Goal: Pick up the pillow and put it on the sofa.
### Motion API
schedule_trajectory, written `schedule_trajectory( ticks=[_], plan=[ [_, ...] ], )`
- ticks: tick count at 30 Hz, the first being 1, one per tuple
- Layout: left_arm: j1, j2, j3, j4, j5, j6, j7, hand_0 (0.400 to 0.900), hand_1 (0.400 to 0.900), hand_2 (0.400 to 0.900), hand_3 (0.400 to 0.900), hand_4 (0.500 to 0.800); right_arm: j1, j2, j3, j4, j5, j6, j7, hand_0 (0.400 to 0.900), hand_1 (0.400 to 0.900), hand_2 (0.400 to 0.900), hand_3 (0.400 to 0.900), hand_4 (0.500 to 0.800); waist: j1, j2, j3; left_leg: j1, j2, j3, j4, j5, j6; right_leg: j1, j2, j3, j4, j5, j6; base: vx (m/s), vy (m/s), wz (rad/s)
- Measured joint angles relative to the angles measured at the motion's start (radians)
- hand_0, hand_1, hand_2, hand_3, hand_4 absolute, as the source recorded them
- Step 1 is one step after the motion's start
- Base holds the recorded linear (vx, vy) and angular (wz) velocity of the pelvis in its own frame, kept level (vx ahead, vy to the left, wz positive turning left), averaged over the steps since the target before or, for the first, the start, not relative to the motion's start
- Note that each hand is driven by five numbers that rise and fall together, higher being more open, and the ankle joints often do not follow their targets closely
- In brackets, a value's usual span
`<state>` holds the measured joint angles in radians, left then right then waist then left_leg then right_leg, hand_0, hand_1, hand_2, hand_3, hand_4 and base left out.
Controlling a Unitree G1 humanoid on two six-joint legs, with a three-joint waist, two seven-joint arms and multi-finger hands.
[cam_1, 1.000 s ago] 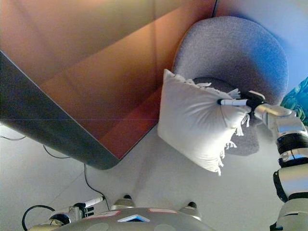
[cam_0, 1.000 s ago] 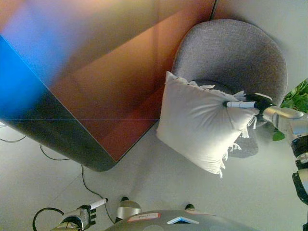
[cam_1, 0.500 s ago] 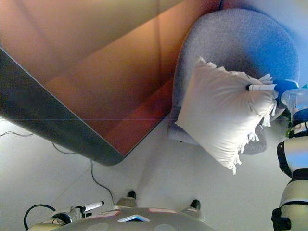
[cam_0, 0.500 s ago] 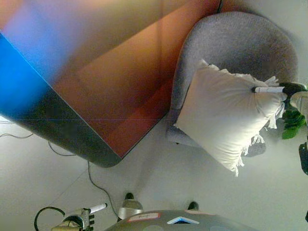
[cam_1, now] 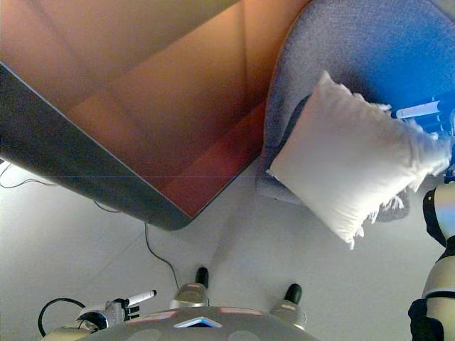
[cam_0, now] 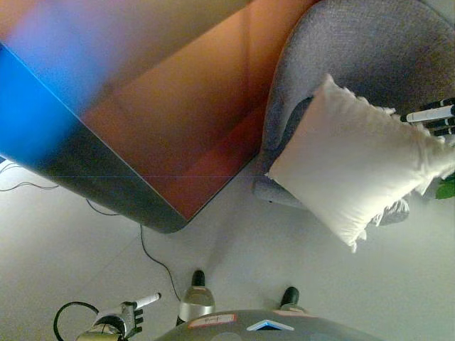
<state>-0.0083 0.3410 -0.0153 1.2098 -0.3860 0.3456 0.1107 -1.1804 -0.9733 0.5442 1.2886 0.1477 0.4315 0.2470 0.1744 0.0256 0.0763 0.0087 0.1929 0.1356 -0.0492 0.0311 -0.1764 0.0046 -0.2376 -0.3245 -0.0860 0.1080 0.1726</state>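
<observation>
A white fringed pillow (cam_0: 359,160) hangs tilted in front of the seat of a round grey upholstered sofa chair (cam_0: 355,42); its lower corner pokes out past the seat's front edge. My right hand (cam_0: 432,118) shows at the right edge, at the pillow's upper right corner. Its dark fingers, one white-tipped, are opening there, straight and apart; the rest of the hand is cut off by the view's edge. My left hand (cam_0: 122,319) hangs idle at the lower left, low over the floor, with a white-tipped finger held straight.
A large brown-orange panel (cam_0: 178,106) with a dark rounded edge fills the left and centre, its corner close to the chair's left side. A green plant (cam_0: 446,188) peeks in at the right edge. Pale grey floor (cam_0: 234,249) lies in front of the chair.
The view has shifted. My right hand has carried the pillow to the right and up, from the chair's front left to in front of its seat.
</observation>
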Motion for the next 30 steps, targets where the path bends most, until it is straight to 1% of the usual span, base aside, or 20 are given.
schedule_trajectory(
  ticks=[4, 10, 14, 18, 21, 25, 27, 30],
  plan=[
    [0.000, 0.010, 0.001, 0.000, 0.001, 0.002, -0.020, 0.900, 0.900, 0.900, 0.900, 0.800, 0.000, 0.000, -0.001, 0.004, -0.001, 0.002, 0.000, 0.900, 0.900, 0.900, 0.900, 0.800, -0.003, -0.013, 0.009, 0.013, 0.001, 0.006, -0.001, 0.000, 0.000, 0.008, 0.001, 0.010, 0.000, 0.002, -0.002, 0.02, -0.011, -0.07],
    [0.001, 0.022, 0.003, 0.000, 0.031, 0.007, -0.038, 0.900, 0.900, 0.900, 0.900, 0.800, 0.000, -0.001, -0.005, 0.007, -0.003, 0.003, 0.000, 0.900, 0.900, 0.900, 0.900, 0.800, -0.010, -0.014, 0.009, 0.029, 0.002, 0.016, -0.006, 0.000, 0.000, 0.014, 0.003, 0.017, 0.000, 0.003, -0.003, 0.04, -0.011, -0.06],
    [0.000, 0.027, 0.007, 0.001, 0.068, 0.007, -0.053, 0.900, 0.900, 0.900, 0.900, 0.800, 0.002, -0.004, -0.054, 0.008, -0.008, 0.002, 0.001, 0.900, 0.900, 0.900, 0.900, 0.800, -0.011, -0.016, 0.010, 0.058, 0.003, 0.034, -0.016, 0.000, 0.000, 0.029, 0.004, 0.026, 0.000, 0.003, -0.003, 0.04, -0.019, -0.08],
    [-0.014, 0.048, 0.006, 0.002, 0.077, 0.017, -0.073, 0.900, 0.900, 0.900, 0.900, 0.800, 0.038, -0.006, -0.103, 0.008, -0.027, 0.001, 0.004, 0.900, 0.900, 0.900, 0.900, 0.800, -0.013, -0.026, 0.016, 0.079, 0.007, 0.042, -0.020, 0.001, -0.002, 0.039, 0.009, 0.039, 0.000, 0.003, -0.004, -0.02, -0.010, -0.05],
    [-0.025, 0.063, 0.005, 0.001, 0.079, 0.025, -0.076, 0.900, 0.900, 0.900, 0.900, 0.800, 0.102, -0.005, -0.132, 0.007, -0.038, -0.010, 0.021, 0.900, 0.900, 0.900, 0.900, 0.800, -0.019, -0.036, 0.010, 0.081, 0.012, 0.042, -0.021, 0.003, -0.006, 0.040, 0.015, 0.041, 0.000, 0.004, -0.005, -0.02, 0.003, -0.04],
    [-0.031, 0.064, 0.003, 0.002, 0.079, 0.028, -0.081, 0.900, 0.900, 0.900, 0.900, 0.800, 0.235, 0.011, -0.199, 0.004, -0.035, -0.050, 0.044, 0.900, 0.900, 0.900, 0.900, 0.800, -0.033, -0.042, 0.005, 0.090, 0.013, 0.043, -0.023, 0.003, -0.006, 0.048, 0.016, 0.042, 0.000, 0.005, -0.006, 0.00, 0.000, 0.00],
    [-0.030, 0.064, 0.001, 0.003, 0.079, 0.030, -0.083, 0.900, 0.900, 0.900, 0.900, 0.800, 0.305, 0.035, -0.217, 0.003, -0.029, -0.056, 0.046, 0.900, 0.900, 0.900, 0.900, 0.800, -0.035, -0.042, 0.003, 0.104, 0.013, 0.057, -0.027, 0.003, -0.006, 0.052, 0.017, 0.049, 0.000, 0.005, -0.006, -0.01, 0.015, 0.00],
    [-0.035, 0.065, -0.003, 0.004, 0.078, 0.037, -0.083, 0.900, 0.900, 0.900, 0.900, 0.800, 0.453, 0.095, -0.307, -0.004, 0.002, -0.093, 0.039, 0.900, 0.900, 0.900, 0.900, 0.800, -0.037, -0.043, -0.012, 0.114, 0.013, 0.059, -0.030, 0.003, -0.006, 0.060, 0.017, 0.050, 0.000, 0.005, -0.006, -0.03, 0.043, 0.03]
  ],
)
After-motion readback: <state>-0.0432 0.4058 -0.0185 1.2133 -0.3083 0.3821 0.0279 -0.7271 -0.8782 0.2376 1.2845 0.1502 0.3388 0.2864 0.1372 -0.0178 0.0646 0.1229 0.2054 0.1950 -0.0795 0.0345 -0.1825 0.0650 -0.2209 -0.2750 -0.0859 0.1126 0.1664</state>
